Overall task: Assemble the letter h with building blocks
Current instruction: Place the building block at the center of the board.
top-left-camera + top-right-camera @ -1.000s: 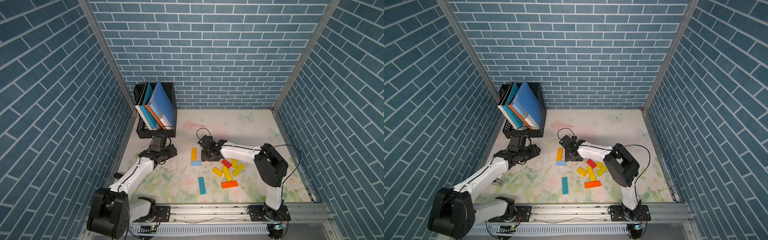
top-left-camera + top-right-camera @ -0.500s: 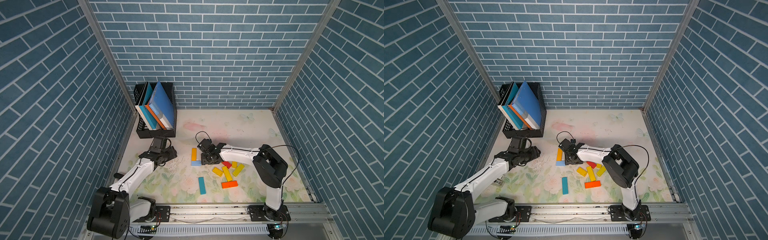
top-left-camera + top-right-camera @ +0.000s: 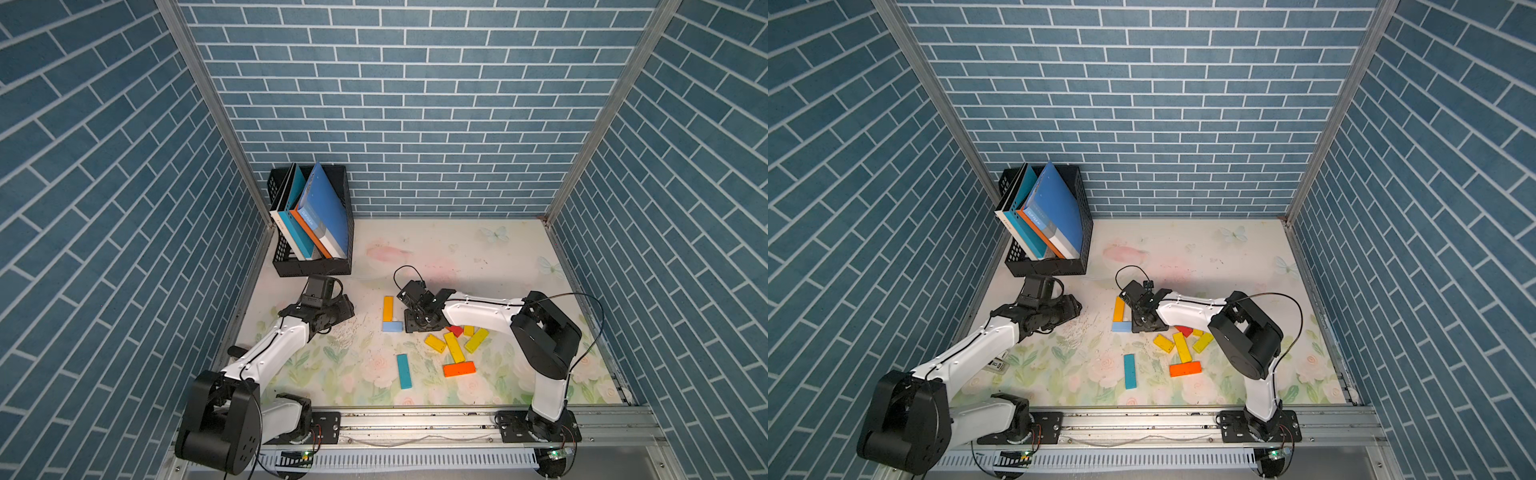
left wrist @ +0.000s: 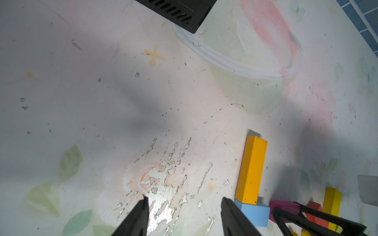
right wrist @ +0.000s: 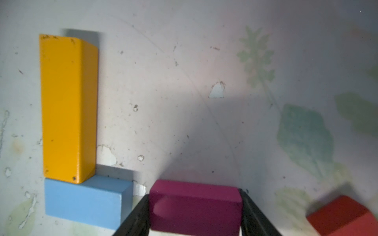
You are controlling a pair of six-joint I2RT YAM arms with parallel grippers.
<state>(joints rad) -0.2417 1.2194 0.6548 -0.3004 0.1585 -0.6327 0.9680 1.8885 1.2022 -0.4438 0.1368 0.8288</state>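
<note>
Shifting down-frame, right gripper (image 5: pixel 194 194) is clamping a short magenta rectangular block (image 5: pixel 194 208), end-to-end just beside the light-blue rectangular block (image 5: pixel 86 201) lying frame-left.

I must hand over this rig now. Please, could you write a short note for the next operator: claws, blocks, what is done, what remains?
Right claw: shut on the magenta block, just beside the light blue block, with a small gap between them.
Left claw: open, empty, touching no block.
Done: the long amber block and the light blue block touch and make an L.
Loose nearby: teal block, orange block, red block, yellow blocks.
Left: set down the magenta block, then probably add the second leg to finish the h.
</note>
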